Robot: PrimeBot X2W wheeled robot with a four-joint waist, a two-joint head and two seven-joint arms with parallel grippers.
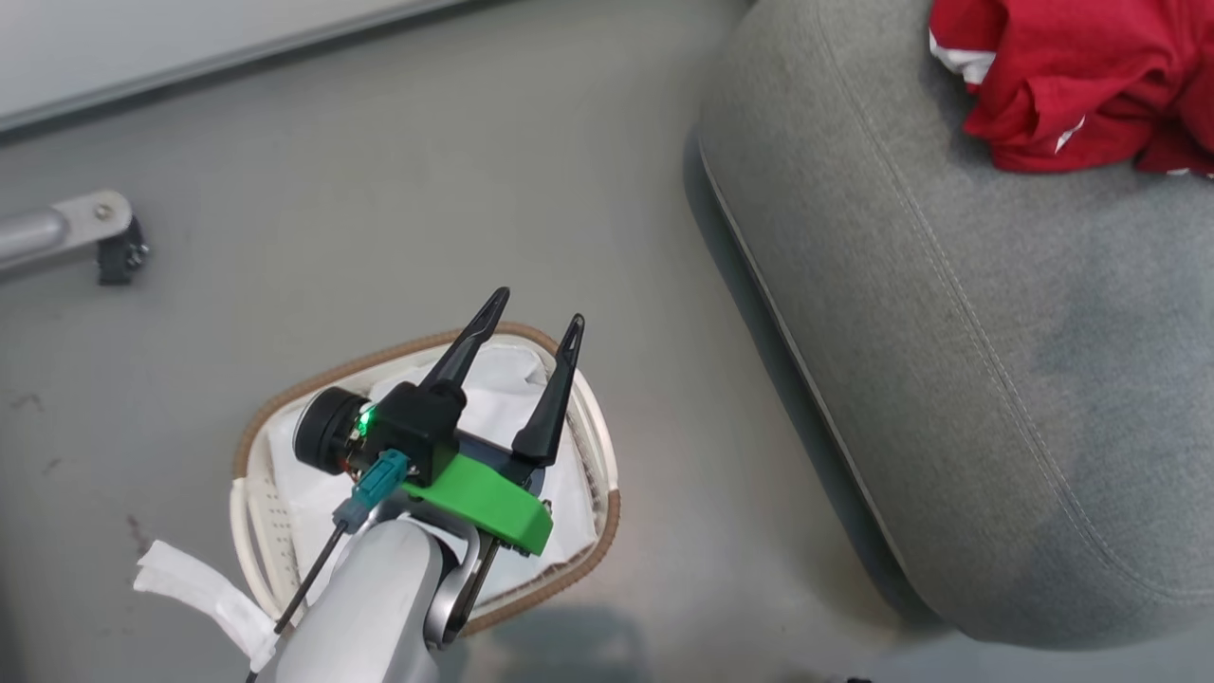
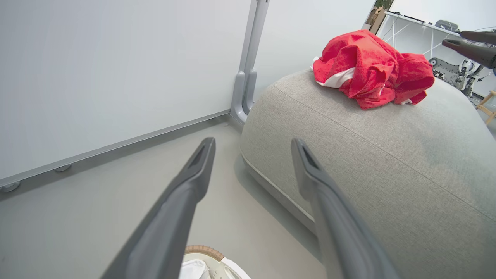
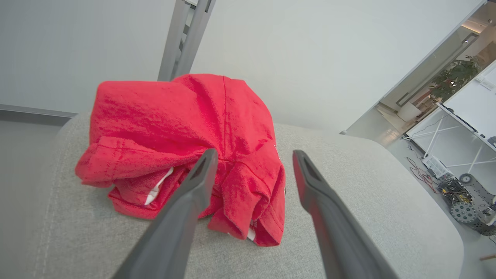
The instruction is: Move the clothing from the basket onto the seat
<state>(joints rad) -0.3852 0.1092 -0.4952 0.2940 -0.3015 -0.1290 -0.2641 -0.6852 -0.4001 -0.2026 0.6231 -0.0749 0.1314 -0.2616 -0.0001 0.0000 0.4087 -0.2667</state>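
Two end effectors are pictured with fingers spread apart and nothing gripped between them. Red clothing [image 1: 1072, 85], marked with small white patches, is seen lying in a crumpled heap on top of the grey seat [image 1: 996, 332], toward the upper right corner of the head view and well apart from the basket [image 1: 264, 517]. The basket is shown standing on the grey floor [image 1: 427, 190] beside the seat's rounded corner, its brown woven rim framing a white liner [image 1: 503, 379] that is bunched inside. The left end effector [image 1: 538, 308] is held above the basket, its dark fingers pointed past the rim toward the floor beyond; a green bracket [image 1: 484, 498] is fitted at its wrist. The right end effector [image 3: 254, 152] is held over the seat, aimed at the clothing, with one finger overlapping the heap in the right wrist view; whether fabric is touched cannot be told. A white wall panel [image 2: 116, 77] is seen behind the seat, and a metal leg [image 1: 57, 228] is visible on the floor at the left of the head view.
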